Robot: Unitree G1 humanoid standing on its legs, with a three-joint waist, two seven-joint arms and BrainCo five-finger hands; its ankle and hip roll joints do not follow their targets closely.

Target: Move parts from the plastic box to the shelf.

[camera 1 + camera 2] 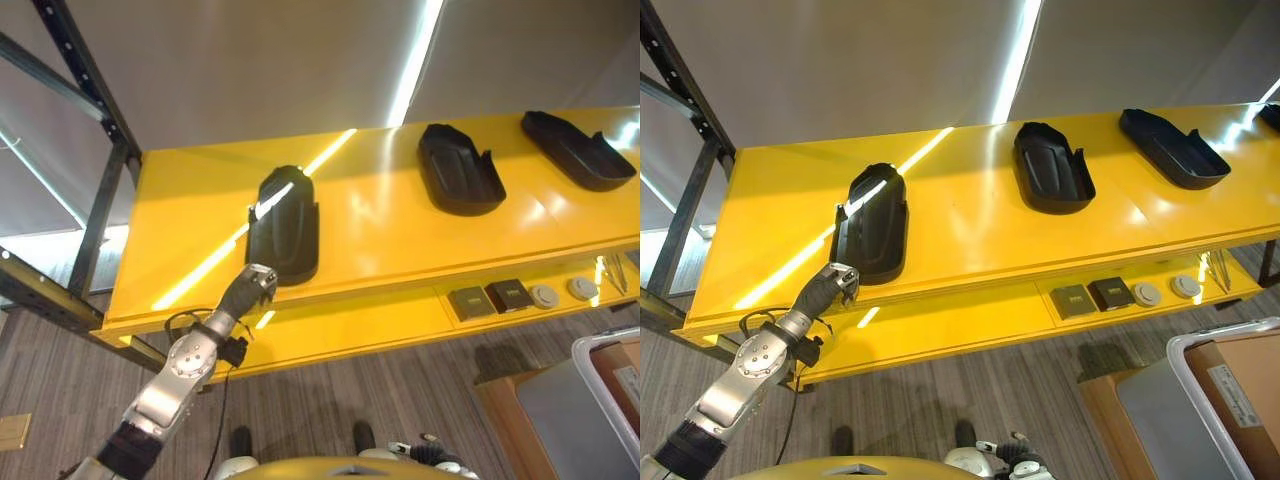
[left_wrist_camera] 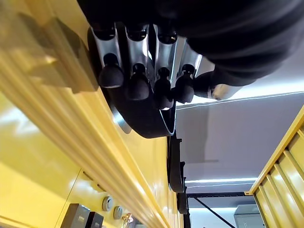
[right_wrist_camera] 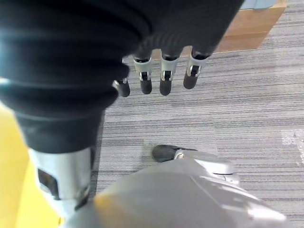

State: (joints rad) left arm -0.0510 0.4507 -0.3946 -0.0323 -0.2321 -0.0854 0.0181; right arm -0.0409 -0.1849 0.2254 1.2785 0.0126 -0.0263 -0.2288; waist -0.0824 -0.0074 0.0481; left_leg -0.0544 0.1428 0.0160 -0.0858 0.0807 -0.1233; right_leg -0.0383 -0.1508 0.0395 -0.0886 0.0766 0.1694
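My left hand [image 1: 256,284], fingers closed, grips the near end of a black part [image 1: 284,226] on the yellow shelf [image 1: 380,235]; two more parts [image 1: 458,168] lie further right. My right hand [image 3: 161,78] hangs open over the floor.

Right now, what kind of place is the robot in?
Probably a workshop or factory storeroom: a long yellow metal shelf holds moulded black plastic parts, and a grey plastic box stands on striped grey carpet.

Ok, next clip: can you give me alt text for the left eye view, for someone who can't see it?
The robot's left hand reaches up to the front end of a black part lying on a yellow shelf. Two more black parts lie further to the right on the same shelf.
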